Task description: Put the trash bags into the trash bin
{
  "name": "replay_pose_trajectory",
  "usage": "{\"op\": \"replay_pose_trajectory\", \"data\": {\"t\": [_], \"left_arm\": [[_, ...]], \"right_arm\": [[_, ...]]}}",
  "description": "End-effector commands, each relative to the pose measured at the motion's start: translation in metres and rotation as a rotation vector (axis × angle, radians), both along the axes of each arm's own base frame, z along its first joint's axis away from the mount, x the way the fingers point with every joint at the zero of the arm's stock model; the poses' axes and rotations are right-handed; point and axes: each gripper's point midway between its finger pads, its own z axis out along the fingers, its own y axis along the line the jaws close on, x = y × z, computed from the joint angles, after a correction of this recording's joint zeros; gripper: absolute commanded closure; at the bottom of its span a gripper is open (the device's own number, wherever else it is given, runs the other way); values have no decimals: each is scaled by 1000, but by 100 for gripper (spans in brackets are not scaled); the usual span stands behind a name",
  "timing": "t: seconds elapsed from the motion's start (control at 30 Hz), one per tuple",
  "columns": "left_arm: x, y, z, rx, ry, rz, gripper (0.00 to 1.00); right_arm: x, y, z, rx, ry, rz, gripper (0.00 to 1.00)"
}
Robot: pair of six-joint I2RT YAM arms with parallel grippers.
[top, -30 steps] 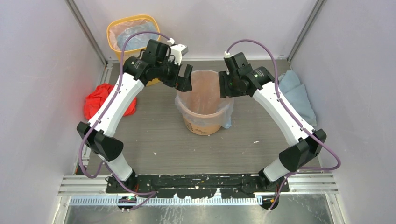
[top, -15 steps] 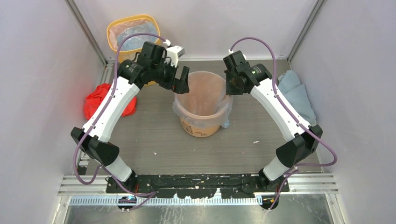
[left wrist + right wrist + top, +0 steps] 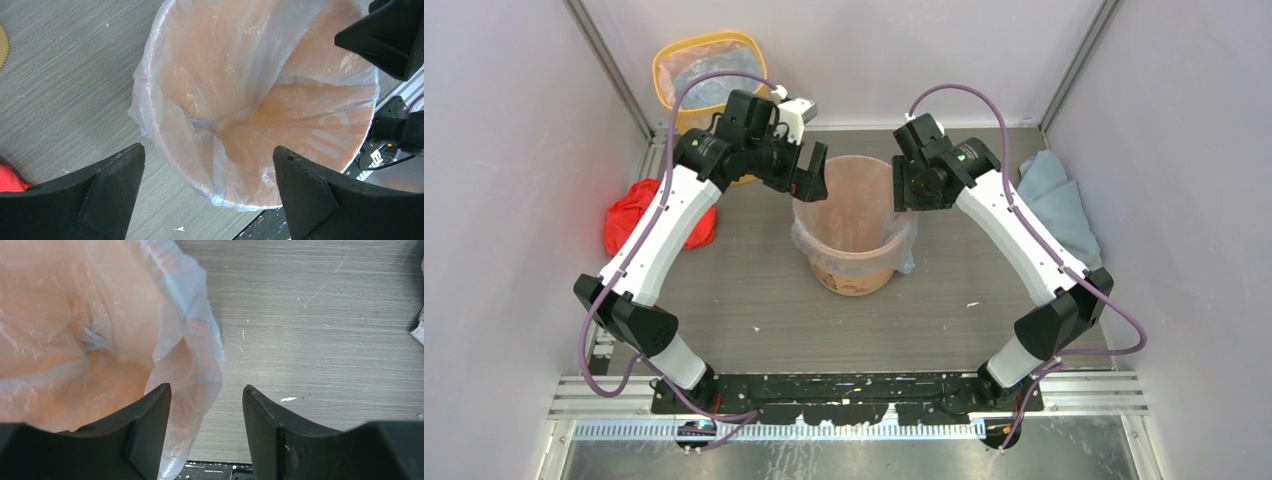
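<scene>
Trash bin sits beneath left claw and right claw, both spread.

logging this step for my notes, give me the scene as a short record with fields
trash bin: orange, upright
trash bag: clear, lining the bin, edge draped over its rim
left gripper: fingers open, above the bin's mouth
right gripper: fingers open, astride the bag's draped edge
other items: yellow bin, red cloth, blue-grey cloth

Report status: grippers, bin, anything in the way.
Left gripper open above the bin. Right gripper open at its right rim. Clear bag lines the bin, edge over rim. Nothing blocks the bin.
</scene>
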Motion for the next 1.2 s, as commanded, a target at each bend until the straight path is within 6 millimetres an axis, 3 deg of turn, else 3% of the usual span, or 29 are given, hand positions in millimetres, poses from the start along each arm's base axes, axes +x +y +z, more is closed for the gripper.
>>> {"op": "replay_pose_trajectory", "data": {"t": [0.0,0.2,0.4,0.47,0.53,0.57,0.6,0.63,0.67,0.77,0.93,1.1,1.17], "left_arm": [[-3,3,18,-32,-50,3,0],[-6,4,17,-31,-52,1,0],[-5,5,14,-26,-46,2,0],[-5,5,14,-26,-46,2,0],[-5,5,13,-24,-45,3,0],[-5,6,13,-25,-45,3,0],[-5,6,11,-24,-44,4,0],[-5,6,11,-24,-44,5,0],[-5,7,11,-24,-44,6,0],[-5,8,8,-20,-37,9,0],[-4,10,5,-16,-33,12,0],[3,10,0,-9,-31,20,0],[12,11,-1,-6,-37,27,0]], "right_arm": [[-7,7,-7,-20,7,0,40],[-9,5,-26,-37,32,-17,43],[0,8,-21,-38,6,-14,91],[4,7,-18,-54,-2,-11,99],[7,7,-15,-65,-13,-3,99],[9,7,-13,-69,-19,2,99],[10,7,-11,-74,-26,9,88],[12,7,-10,-80,-30,12,67],[12,7,-9,-83,-31,19,55],[7,6,-6,-77,-22,27,29],[-10,3,-6,-45,11,19,25],[-30,3,-5,-19,16,12,28],[-35,4,-5,-7,15,14,35]]}}
